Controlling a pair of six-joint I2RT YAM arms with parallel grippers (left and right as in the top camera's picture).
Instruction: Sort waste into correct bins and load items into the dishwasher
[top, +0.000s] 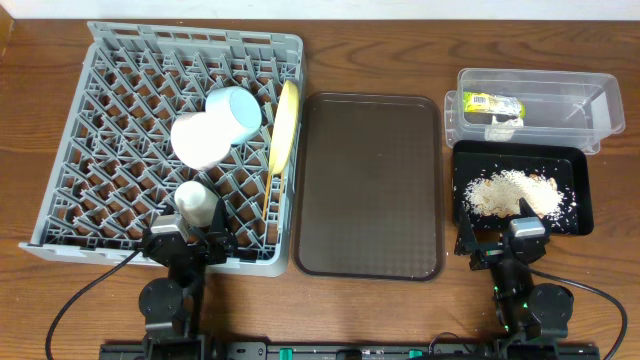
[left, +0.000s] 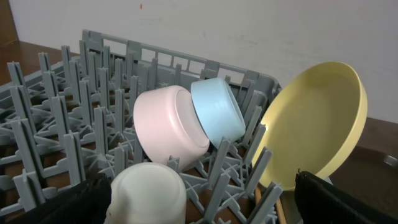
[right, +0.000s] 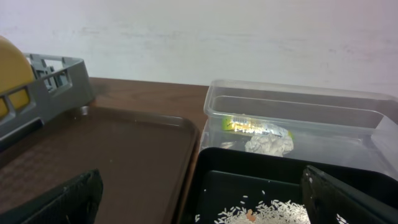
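Both arms sit at the near edge of the surface (top: 40, 300). The left fingers (left: 348, 202) are spread wide and hold nothing, with the cup (top: 195, 198) just ahead of them. The right fingers (right: 354, 199) are equally wide and empty at the near rim of the black tray (top: 578, 190).

The sorting looks finished, so the step in hand is probably a last check. It is best done by keeping both pairs of fingers clear of the cup and the crumbs (top: 510, 190) so nothing tips or scatters.

- **Rack (top: 100, 60):** it holds the cup nearest, then the pink bowl (top: 200, 138) on its side against the blue bowl (top: 238, 110). The plate (top: 285, 125) stands on edge at the right wall, with the chopsticks (top: 266, 195) beside it.
- **Brown tray (top: 370, 190):** it carries nothing.
- **Black tray:** it holds the crumbs.
- **Tub (top: 600, 90):** beyond the black tray, it holds the wrapper (top: 490, 102) and the tissue (top: 500, 120).
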